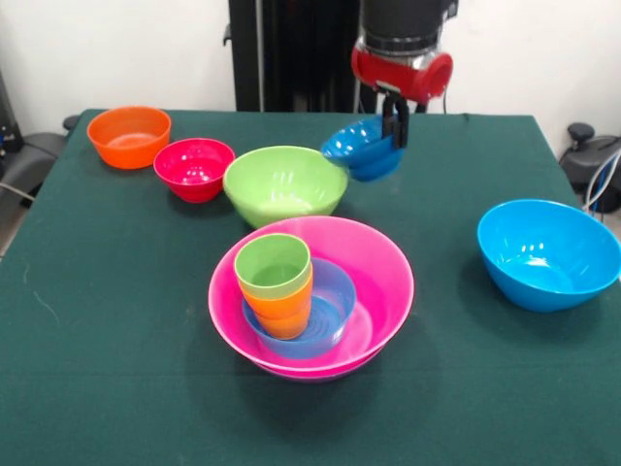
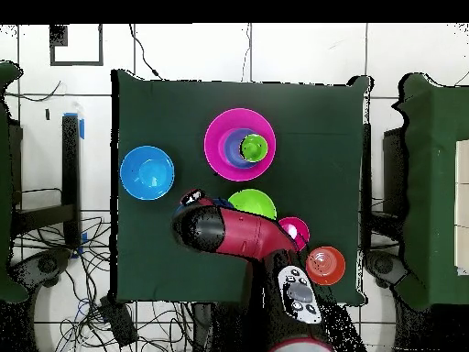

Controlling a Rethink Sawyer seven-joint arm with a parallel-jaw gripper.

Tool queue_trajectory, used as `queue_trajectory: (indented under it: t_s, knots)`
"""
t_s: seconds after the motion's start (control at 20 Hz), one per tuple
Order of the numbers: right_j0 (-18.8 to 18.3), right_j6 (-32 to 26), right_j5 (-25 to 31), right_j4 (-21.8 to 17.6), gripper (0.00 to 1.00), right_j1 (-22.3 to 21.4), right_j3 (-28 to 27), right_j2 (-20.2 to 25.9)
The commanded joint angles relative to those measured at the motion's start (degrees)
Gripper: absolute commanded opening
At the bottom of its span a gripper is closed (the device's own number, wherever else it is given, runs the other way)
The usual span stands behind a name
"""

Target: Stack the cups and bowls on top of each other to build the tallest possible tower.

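While the arm (image 2: 240,234) hides it from overhead, the gripper (image 1: 395,124) pinches a tilted dark-blue bowl (image 1: 364,149) by its rim, lifted beside the lime green bowl (image 1: 284,183).

No text, label, brand or number can be read in either view. The bowls (image 1: 285,184) and cups (image 1: 275,282) are plain coloured plastic, the table (image 1: 116,320) cloth is bare green, and the arm (image 2: 240,236) shows only small buttons on a grey panel (any markings there are too small to make out).
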Motion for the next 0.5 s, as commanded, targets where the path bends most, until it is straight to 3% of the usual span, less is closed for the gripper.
queue_trajectory:
  t_s: [0.05, 0.5]
  knots:
    - [1.34, -0.58, 7.79, -3.46, 0.00, -3.54, -2.00, 0.04]
    - [1.21, -2.00, 12.50, -4.54, 0.00, -4.88, -5.28, -0.93]
